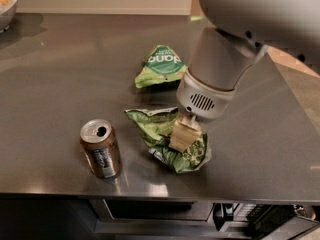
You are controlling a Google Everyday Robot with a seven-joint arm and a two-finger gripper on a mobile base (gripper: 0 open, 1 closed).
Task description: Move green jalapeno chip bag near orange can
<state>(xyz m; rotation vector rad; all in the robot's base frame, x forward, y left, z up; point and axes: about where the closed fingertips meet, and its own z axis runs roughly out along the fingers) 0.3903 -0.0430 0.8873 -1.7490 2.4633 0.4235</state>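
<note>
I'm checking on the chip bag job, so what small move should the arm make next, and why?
Probably release the green jalapeno chip bag here, near the orange can. The pincer is opening on the bag near the table's front middle, and a strip of bare surface separates bag from can. Letting go here would avoid knocking the upright can.
</note>
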